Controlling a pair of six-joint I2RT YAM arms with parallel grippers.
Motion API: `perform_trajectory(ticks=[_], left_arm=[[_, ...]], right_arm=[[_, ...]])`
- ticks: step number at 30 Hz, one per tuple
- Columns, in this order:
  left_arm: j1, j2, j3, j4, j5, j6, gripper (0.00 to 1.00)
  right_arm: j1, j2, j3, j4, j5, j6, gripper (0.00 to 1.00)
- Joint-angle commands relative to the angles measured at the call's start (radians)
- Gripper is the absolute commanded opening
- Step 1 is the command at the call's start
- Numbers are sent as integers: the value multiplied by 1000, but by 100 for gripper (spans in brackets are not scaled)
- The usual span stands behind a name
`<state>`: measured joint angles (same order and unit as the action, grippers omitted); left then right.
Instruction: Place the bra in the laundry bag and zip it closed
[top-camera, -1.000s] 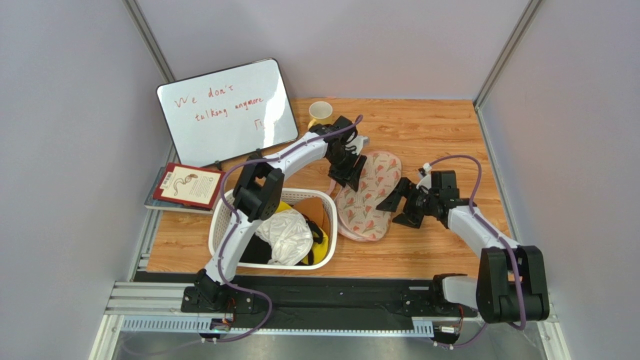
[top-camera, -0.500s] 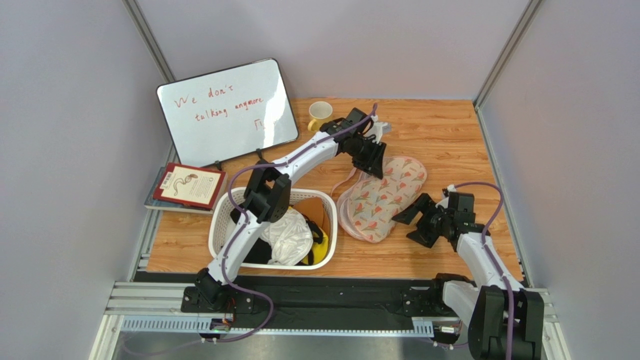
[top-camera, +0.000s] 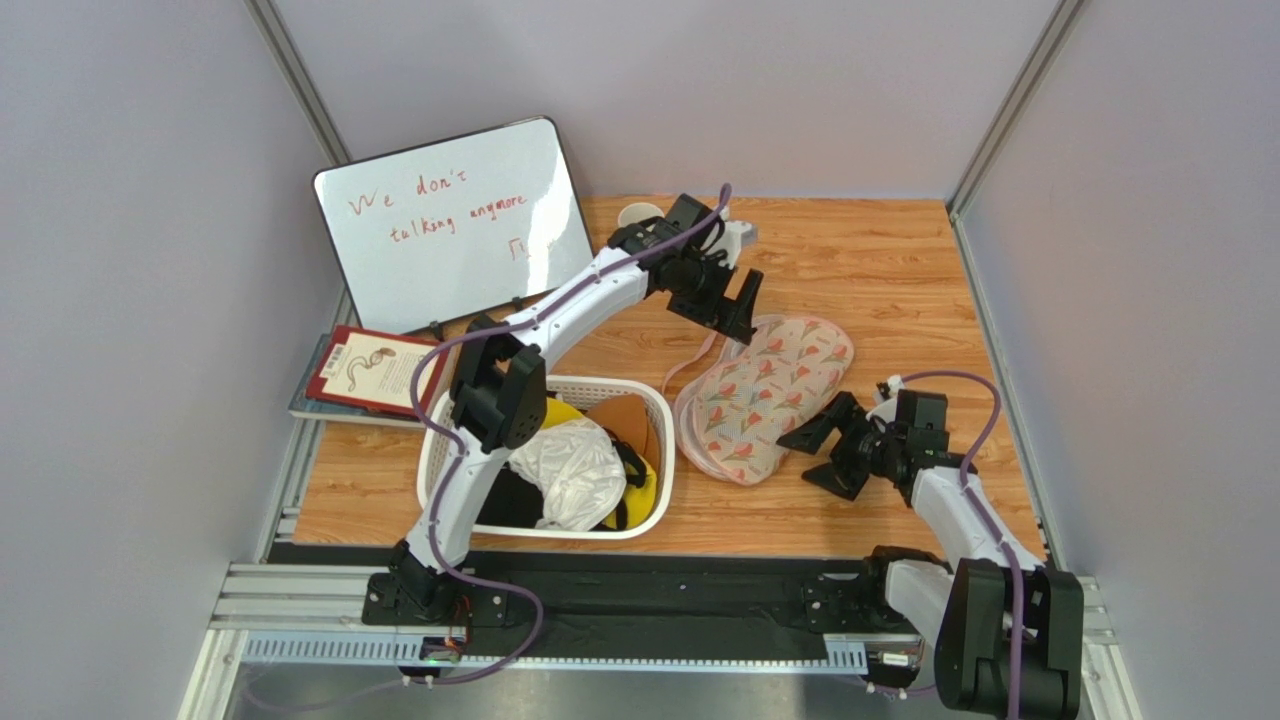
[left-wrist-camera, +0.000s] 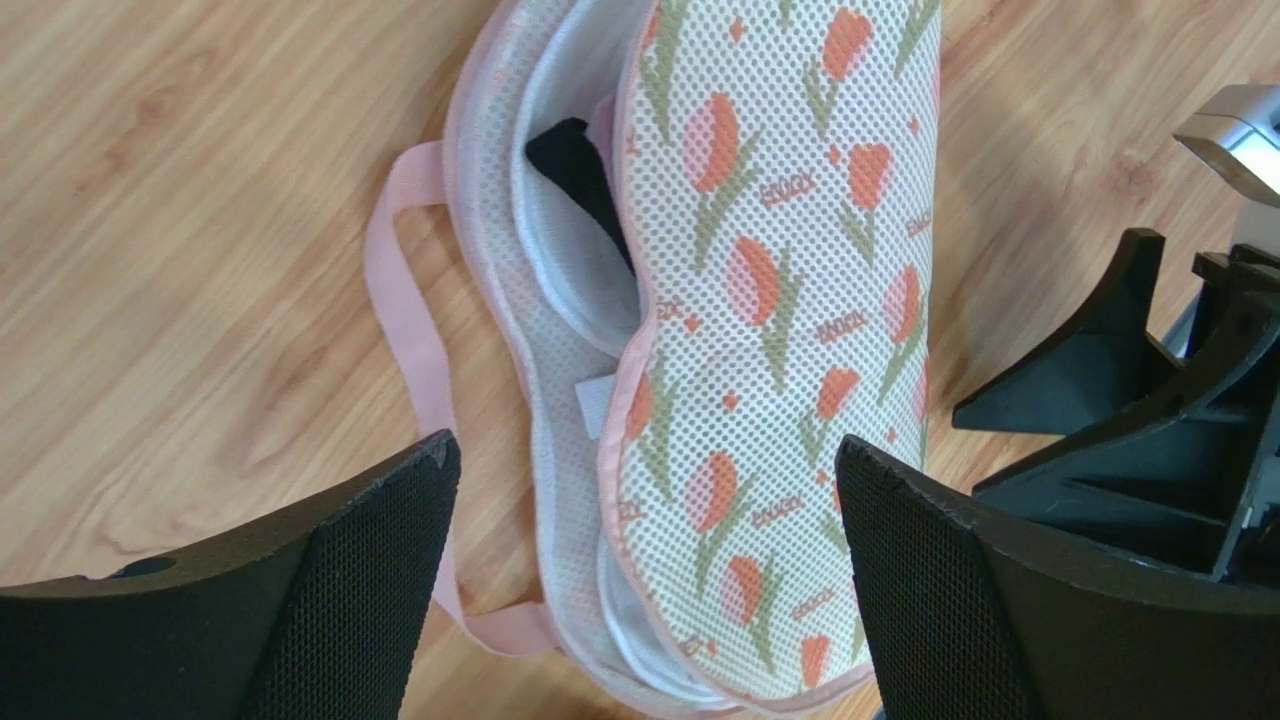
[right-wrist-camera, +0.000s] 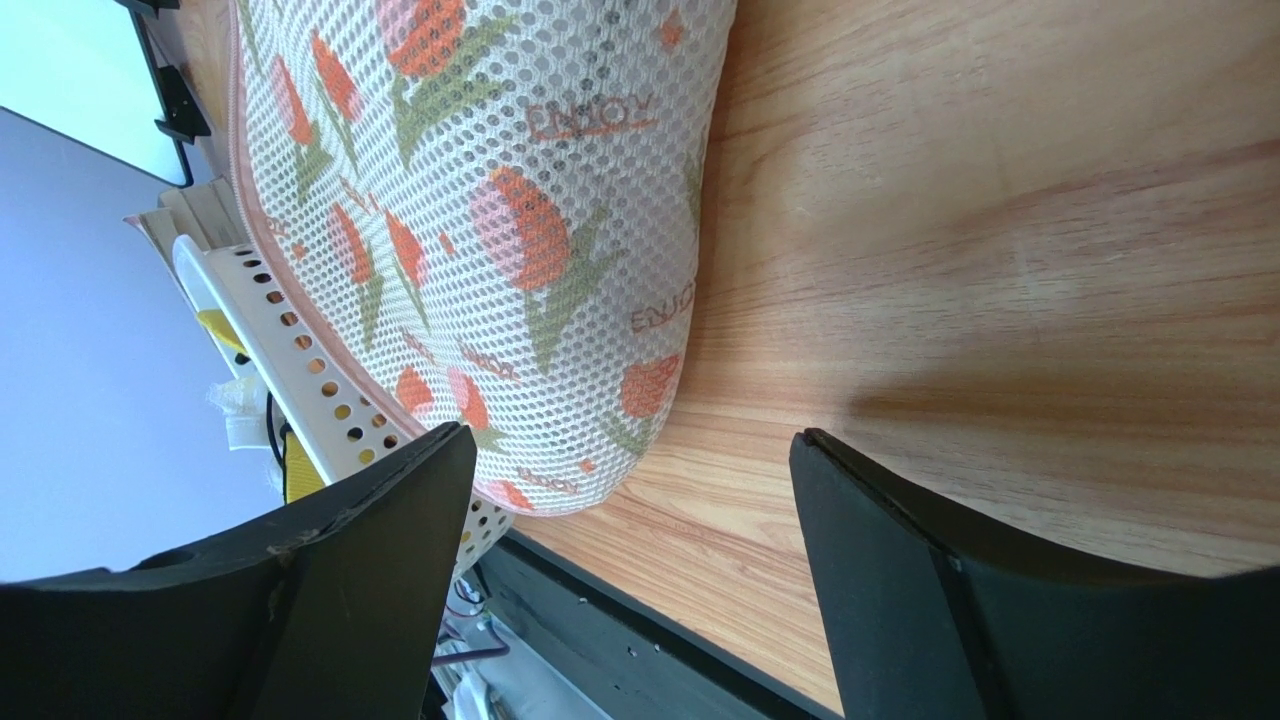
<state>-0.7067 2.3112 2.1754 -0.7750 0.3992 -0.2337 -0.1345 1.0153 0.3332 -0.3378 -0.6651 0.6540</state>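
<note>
The laundry bag (top-camera: 759, 398) lies flat on the wooden table, cream mesh with pink-and-green print. In the left wrist view the laundry bag (left-wrist-camera: 781, 300) gapes along its left edge, with its pink loop (left-wrist-camera: 409, 323) on the wood. The bra (left-wrist-camera: 559, 278) lies inside the gap, showing a pale cup and black trim. My left gripper (top-camera: 721, 305) hovers open over the bag's far end, its jaws (left-wrist-camera: 643, 450) wide apart and empty. My right gripper (top-camera: 824, 450) is open and empty beside the bag's near right edge, and the bag (right-wrist-camera: 496, 195) lies ahead of it (right-wrist-camera: 631, 443).
A white slotted basket (top-camera: 443, 450) holding white and yellow garments stands left of the bag, and also shows in the right wrist view (right-wrist-camera: 301, 375). A whiteboard (top-camera: 451, 225) leans at the back left, above a red book (top-camera: 368, 372). A mug (top-camera: 639, 215) stands behind the left arm.
The bag's far end has swung to the right. My left gripper has drawn back from the bag's far end. My right gripper has pulled back toward the near right.
</note>
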Motion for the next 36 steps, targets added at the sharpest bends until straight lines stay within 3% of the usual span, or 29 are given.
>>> perform_trajectory(ticks=[1, 9, 18, 28, 31, 36], left_arm=[[27, 14, -5, -61, 88, 79, 100], [21, 122, -12, -58, 130, 41, 95], [-4, 197, -5, 80, 243, -88, 86], [-56, 316, 205, 319, 388, -334, 83], [-56, 281, 235, 322, 334, -348, 90], [-54, 96, 196, 136, 126, -215, 99]], right_arm=[[-4, -11, 24, 34, -31, -22, 83], [-4, 20, 32, 49, -30, -31, 83], [-5, 49, 30, 56, 2, -14, 82], [-5, 8, 35, 30, -5, 50, 80], [-5, -43, 29, 3, -1, 58, 80], [-5, -96, 9, -33, 25, 67, 80]])
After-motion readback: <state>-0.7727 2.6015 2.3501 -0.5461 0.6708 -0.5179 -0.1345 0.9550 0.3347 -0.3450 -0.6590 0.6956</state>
